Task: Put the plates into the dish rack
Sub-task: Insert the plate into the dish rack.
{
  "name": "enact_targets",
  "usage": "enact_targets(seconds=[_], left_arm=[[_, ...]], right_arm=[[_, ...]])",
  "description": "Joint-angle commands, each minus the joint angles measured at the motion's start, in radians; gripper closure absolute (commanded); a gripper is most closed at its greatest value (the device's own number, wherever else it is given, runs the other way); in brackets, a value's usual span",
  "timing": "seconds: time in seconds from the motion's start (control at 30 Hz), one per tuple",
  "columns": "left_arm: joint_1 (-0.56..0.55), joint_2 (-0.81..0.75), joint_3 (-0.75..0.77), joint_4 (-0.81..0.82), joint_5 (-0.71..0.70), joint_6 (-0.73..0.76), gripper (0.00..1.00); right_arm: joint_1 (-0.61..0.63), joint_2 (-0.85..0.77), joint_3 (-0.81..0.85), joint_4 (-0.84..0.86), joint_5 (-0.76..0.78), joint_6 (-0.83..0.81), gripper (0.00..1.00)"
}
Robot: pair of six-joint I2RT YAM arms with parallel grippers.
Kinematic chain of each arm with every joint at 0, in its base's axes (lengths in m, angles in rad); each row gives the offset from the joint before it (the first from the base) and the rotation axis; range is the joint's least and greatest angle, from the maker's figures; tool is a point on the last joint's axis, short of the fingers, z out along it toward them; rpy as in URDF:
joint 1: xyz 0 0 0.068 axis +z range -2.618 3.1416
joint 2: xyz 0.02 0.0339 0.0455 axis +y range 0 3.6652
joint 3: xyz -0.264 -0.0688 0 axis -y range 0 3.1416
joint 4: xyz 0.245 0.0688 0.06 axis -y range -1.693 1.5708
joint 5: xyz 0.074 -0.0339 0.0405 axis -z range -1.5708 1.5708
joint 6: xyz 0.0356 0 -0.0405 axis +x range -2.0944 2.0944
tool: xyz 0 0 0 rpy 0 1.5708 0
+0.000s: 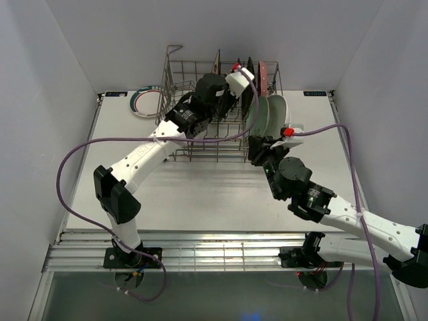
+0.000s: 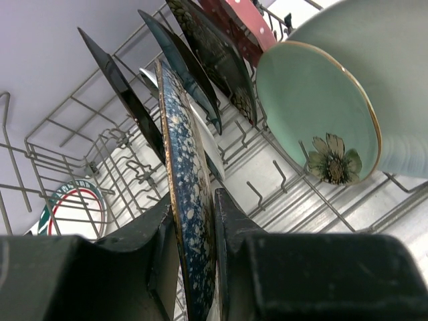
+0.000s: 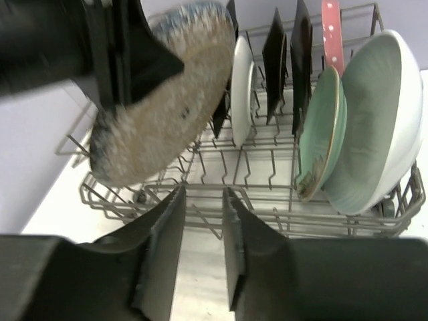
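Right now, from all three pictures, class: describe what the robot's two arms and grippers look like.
The left arm and right arm have white tubular links joined by bulky black joints. A purple cable trails along each. A small red tab sits near each wrist. The left gripper and right gripper have matte black, wedge-shaped fingers.

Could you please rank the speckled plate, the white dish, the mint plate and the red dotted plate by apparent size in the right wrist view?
1. speckled plate and white dish: about alike; the speckled one is nearer.
2. mint plate.
3. red dotted plate, edge-on.
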Motion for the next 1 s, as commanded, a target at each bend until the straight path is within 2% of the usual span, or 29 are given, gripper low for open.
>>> enact_targets(seconds=[0.0,0.07,0.2,0.37,0.53,0.73,0.97], left_arm=[[0.001,-0.035,0.169,0.148,-0.055,0.070,1.00],[0.001,-0.021,0.196,0.129,-0.056,0.068,1.00],[0.001,-0.002,0.252,0.102,-0.061,0.059,1.00],[0.001,0.007,0.310,0.056,-0.055,0.012,1.00],[0.001,0.005,0.348,0.009,-0.050,-0.028,1.00],[0.001,-0.034,0.332,-0.005,-0.041,-0.096,1.00],[0.001,-0.071,0.309,0.000,-0.056,-0.171,1.00]], right_arm=[[-0.003,-0.021,-0.066,0.172,0.010,-0.042,0.64],[-0.003,0.002,-0.068,0.181,-0.001,-0.053,0.60],[-0.003,0.051,-0.068,0.224,-0.041,-0.069,0.44],[-0.003,0.106,-0.096,0.345,-0.103,-0.065,0.28],[0.006,0.198,-0.076,0.414,-0.151,-0.031,0.19],[0.069,0.321,-0.037,0.529,-0.139,-0.048,0.15],[0.115,0.382,-0.025,0.644,-0.121,-0.085,0.14]])
